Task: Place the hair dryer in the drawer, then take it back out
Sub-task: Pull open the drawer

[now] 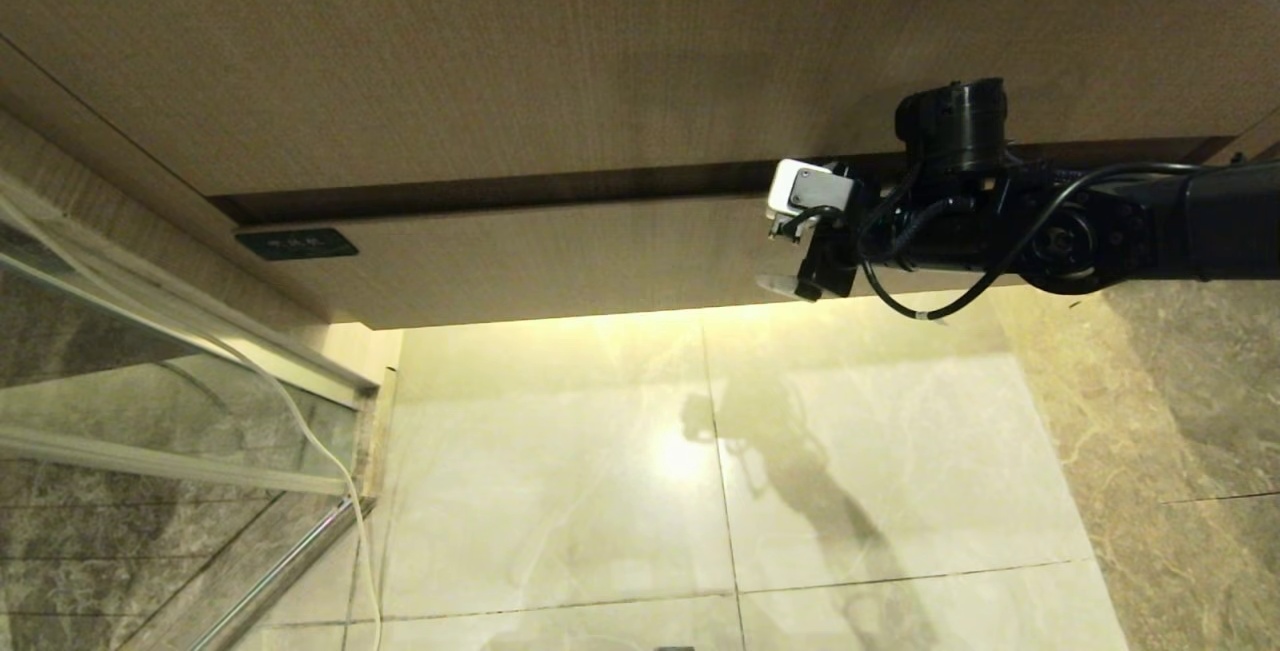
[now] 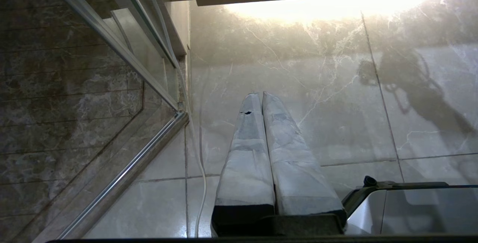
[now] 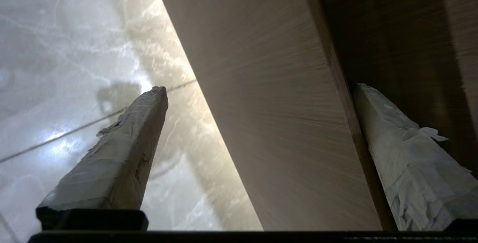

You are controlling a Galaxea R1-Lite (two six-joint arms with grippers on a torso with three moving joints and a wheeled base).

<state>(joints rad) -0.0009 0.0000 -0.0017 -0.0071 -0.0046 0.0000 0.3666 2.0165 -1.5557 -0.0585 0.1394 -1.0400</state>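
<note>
The drawer was seen closed, its light-wood front below the taller wood panel, with a small dark label at its left end. The right end effector was found at the drawer front, spread wide and empty; in the right wrist view one finger lay before the front face, the other in the dark gap above its top edge. The left end effector was noted with fingers pressed together, holding nothing, over the marble floor. The hair dryer was not seen.
</note>
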